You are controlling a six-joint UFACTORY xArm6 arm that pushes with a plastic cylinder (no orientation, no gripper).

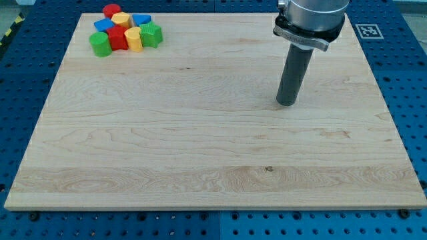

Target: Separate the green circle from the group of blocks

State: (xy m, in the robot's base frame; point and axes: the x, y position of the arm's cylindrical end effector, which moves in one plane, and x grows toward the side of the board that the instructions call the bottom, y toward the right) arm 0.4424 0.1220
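Observation:
The blocks sit bunched together at the view's top left of the wooden board (200, 147). The green circle (100, 44) is at the group's lower left, touching a red block (118, 38). A yellow block (133, 40) and a green block (151, 34) lie to the right of these. Behind them are a blue block (104, 26), a second yellow block (121, 19), a second blue block (141, 20) and a red circle (111, 11). My tip (287, 103) rests on the board far to the right of the group, touching no block.
The board lies on a blue perforated table (407, 80). A black and white marker tag (366, 30) sits off the board's top right corner.

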